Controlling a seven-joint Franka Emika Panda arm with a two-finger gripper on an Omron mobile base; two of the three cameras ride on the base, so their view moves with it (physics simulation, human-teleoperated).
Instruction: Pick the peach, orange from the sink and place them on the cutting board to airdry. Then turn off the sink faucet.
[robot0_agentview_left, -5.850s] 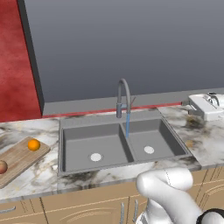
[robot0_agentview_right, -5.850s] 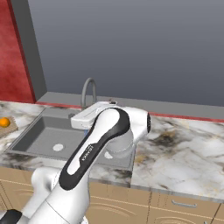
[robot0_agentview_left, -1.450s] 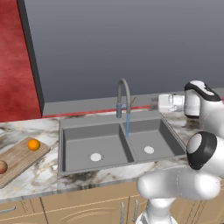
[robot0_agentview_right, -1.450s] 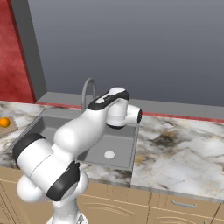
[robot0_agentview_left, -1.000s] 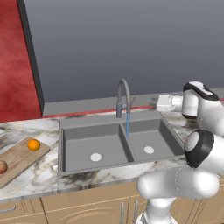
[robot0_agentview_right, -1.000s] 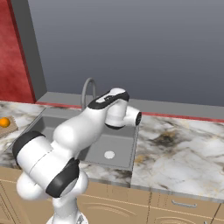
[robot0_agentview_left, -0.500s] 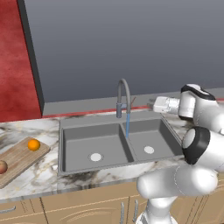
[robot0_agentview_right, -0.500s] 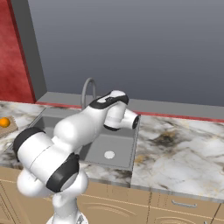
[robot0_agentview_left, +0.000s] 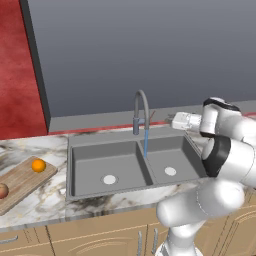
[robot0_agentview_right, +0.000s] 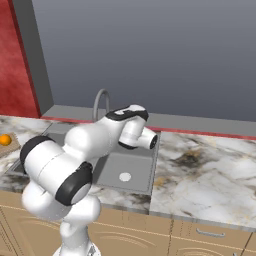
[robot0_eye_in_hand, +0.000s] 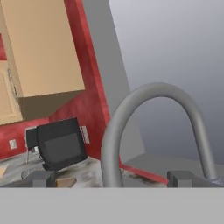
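Observation:
The orange and the peach both lie on the wooden cutting board left of the sink; the orange is also at the left edge of the right base view. Both basins hold no fruit. A thin blue stream runs from the sink faucet into the right basin. My gripper hovers just right of the faucet at spout height, pointing toward it. In the hand view the gooseneck arches close ahead, and my gripper is open with nothing held.
Marble counter stretches right of the sink. A grey back wall and a red wall border the counter. A black appliance and a wooden upper cabinet lie beyond the faucet.
The hand has slid left along the back of the sink, closer to the faucet. The jaws stay open. Fruit and board have not moved.

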